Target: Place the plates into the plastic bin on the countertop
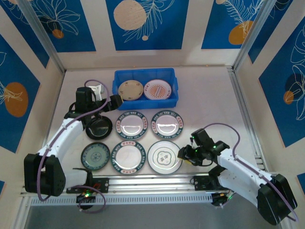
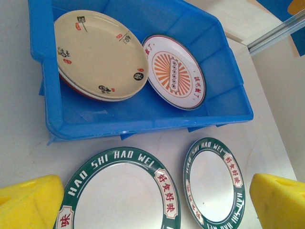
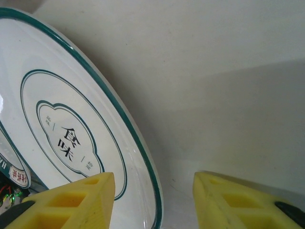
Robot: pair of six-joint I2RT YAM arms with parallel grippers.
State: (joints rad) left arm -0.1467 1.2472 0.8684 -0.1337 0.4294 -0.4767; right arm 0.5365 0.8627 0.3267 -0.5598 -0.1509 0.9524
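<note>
The blue plastic bin (image 1: 117, 76) stands at the back of the countertop (image 1: 209, 102). A cream plate (image 2: 97, 52) and an orange sunburst plate (image 2: 174, 71) lie in it. In front lie a black plate (image 1: 99, 127), three green-rimmed plates (image 1: 132, 124), a dark green plate (image 1: 95, 156) and a white plate (image 1: 164, 156). My left gripper (image 1: 116, 102) hangs open and empty beside the bin's front left corner. My right gripper (image 3: 155, 183) is half open and straddles the right rim of the white plate (image 3: 66, 138), one finger over it, the other over the countertop.
An aluminium rail (image 1: 152, 183) runs along the near edge and another (image 1: 245, 114) along the right side. Blue-patterned wall panels (image 1: 143, 21) close in the back and sides. Bare countertop lies right of the plates.
</note>
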